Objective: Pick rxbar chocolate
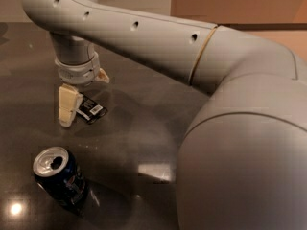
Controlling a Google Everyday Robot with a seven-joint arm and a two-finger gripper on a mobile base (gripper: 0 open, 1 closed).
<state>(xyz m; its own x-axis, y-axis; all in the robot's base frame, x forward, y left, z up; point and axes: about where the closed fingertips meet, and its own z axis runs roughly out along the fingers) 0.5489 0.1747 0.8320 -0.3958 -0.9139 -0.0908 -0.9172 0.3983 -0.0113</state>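
Observation:
The rxbar chocolate (92, 109) is a small flat black wrapper with white text and a barcode patch, lying on the dark table (139, 123) at the left. My gripper (84, 101) points down over it and is open. One cream finger (67, 107) stands just left of the bar with its tip near the table. The other finger (103, 75) shows only partly behind the wrist, up and to the right. The bar lies between them and is not lifted.
A dark blue soda can (59, 176) with an open top stands at the front left, below the bar. My large grey arm (230, 128) fills the right side and hides whatever lies there. A light glare (154, 172) shows on the table.

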